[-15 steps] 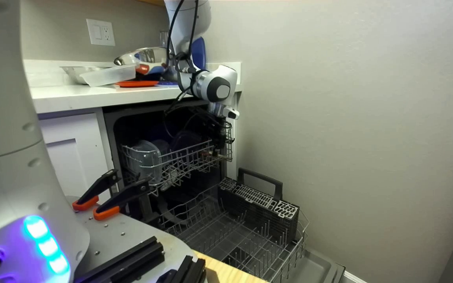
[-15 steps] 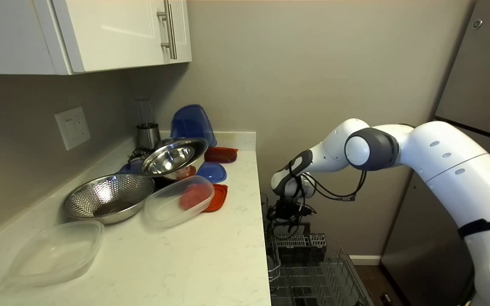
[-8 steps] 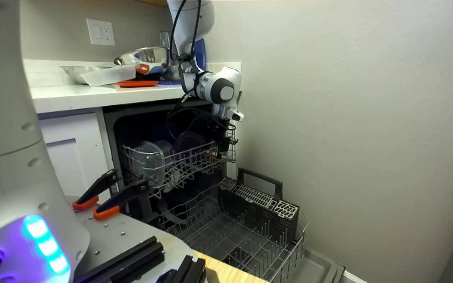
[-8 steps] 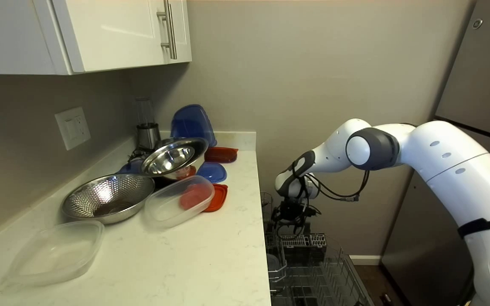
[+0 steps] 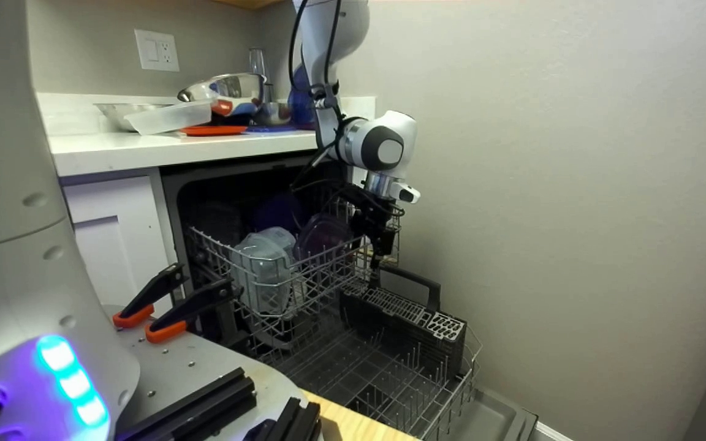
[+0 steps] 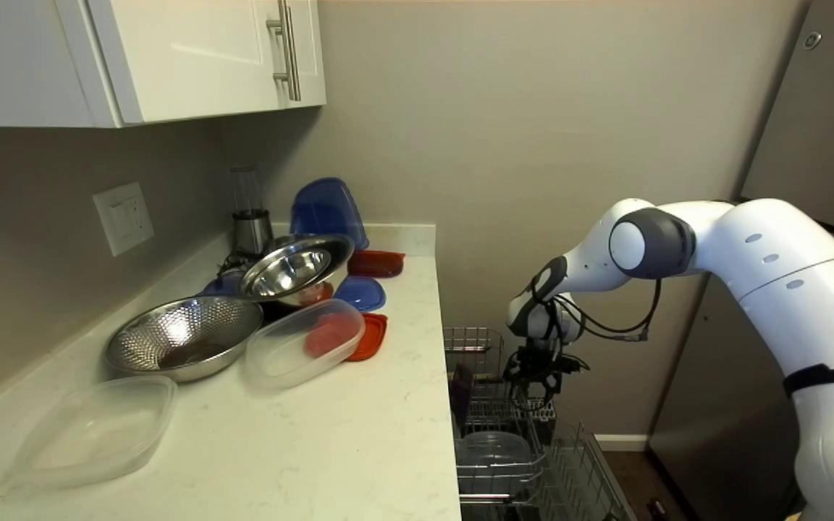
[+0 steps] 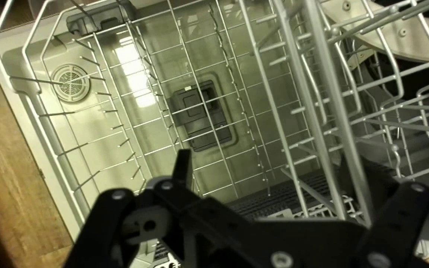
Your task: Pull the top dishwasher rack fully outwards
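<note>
The top rack is a pale wire basket, partly slid out of the dishwasher. It shows in both exterior views (image 5: 322,275) (image 6: 489,498), and its thick rim wires cross the right half of the wrist view (image 7: 339,115). My black gripper points down at the rack's front rim near the wall side (image 5: 379,245), also in an exterior view (image 6: 535,391). In the wrist view my gripper (image 7: 264,160) has its fingers wide apart. The left finger is outside the rack. The right finger is partly hidden behind the rim wires, which lie between the fingers close to it.
Clear containers (image 5: 261,275) and a dark purple one (image 5: 322,236) sit in the top rack. Below is the pulled-out lower rack (image 5: 414,392) with a black cutlery basket (image 5: 402,331) near the wall. The countertop (image 6: 359,434) edge lies beside the arm. The door (image 5: 488,416) is down.
My arm and gripper have moved outward from the dishwasher, and the top rack has slid out with them. More of the containers in it now show. The lower rack has not moved.
</note>
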